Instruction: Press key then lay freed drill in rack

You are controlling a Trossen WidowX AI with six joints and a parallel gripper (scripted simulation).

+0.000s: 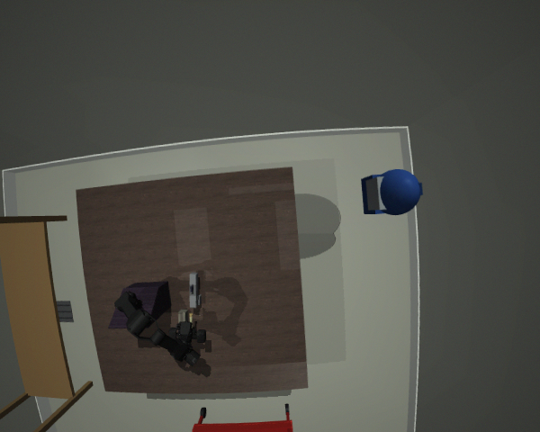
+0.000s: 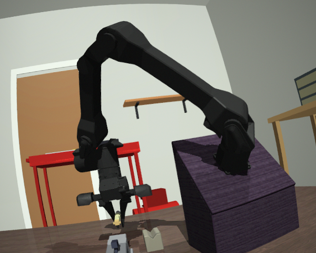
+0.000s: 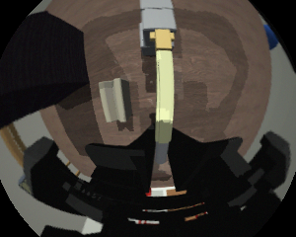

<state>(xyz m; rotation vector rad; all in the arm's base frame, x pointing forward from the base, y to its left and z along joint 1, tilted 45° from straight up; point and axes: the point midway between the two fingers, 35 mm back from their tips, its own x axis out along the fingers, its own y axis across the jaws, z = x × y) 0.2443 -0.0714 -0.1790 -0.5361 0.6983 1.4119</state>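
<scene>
My gripper [image 2: 117,218] [image 3: 159,125] [image 1: 186,325] is shut on the drill [image 3: 163,93] [image 2: 116,216] [image 1: 191,320], a pale yellow rod with an orange tip, and holds it by its rear end low over the table. The drill points at the grey block [image 3: 155,16] [image 2: 122,239] [image 1: 193,284], and its tip meets the block's near end. I cannot tell whether the tip is inside. The dark key [image 2: 114,243] [image 1: 191,289] sits on top of the block. The rack [image 3: 112,101] [image 2: 152,239] [image 1: 182,315], a beige V-notched block, stands just beside the drill.
The arm's purple base box [image 2: 234,196] [image 1: 147,297] stands close to the rack. The brown table [image 1: 242,223] spreads around. A red stand [image 2: 51,159] [image 1: 242,425], a door and a wall shelf [image 2: 152,100] are behind.
</scene>
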